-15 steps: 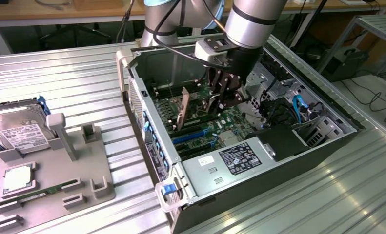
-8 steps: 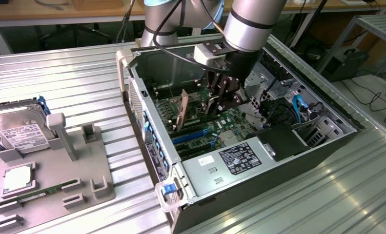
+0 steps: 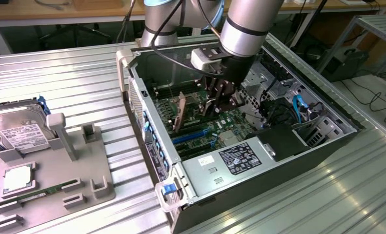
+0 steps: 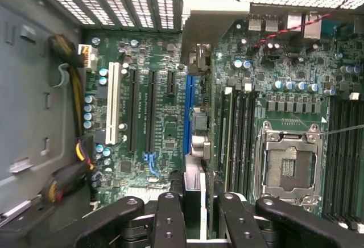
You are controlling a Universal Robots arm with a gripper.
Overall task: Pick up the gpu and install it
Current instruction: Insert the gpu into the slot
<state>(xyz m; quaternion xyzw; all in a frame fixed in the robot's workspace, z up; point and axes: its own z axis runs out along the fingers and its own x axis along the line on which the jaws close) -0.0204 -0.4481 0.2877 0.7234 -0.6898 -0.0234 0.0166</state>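
The gpu (image 4: pixel 200 89) appears edge-on in the wrist view as a thin dark slab, its silver end bracket toward the slotted rear wall of the case. It stands upright along the blue expansion slot (image 4: pixel 189 111) on the green motherboard (image 4: pixel 159 117). My gripper (image 4: pixel 202 211) is shut on the card's near end, one black finger on each side. In the exterior view the gripper (image 3: pixel 220 103) reaches down into the open computer case (image 3: pixel 310 161), and the gpu (image 3: pixel 177 114) juts from it toward the rear wall. I cannot tell whether the card's edge sits in the slot.
Beside the card are the empty CPU socket (image 4: pixel 287 165), memory slots (image 4: pixel 239 134) and cable bundles (image 4: pixel 68 174). The power supply (image 3: pixel 238 158) and blue cables (image 3: pixel 300 105) crowd the case. On the exterior view's left, a grey fixture (image 3: pixel 91 187) holds a hard drive (image 3: pixel 17 129) and a RAM stick (image 3: pixel 46 190).
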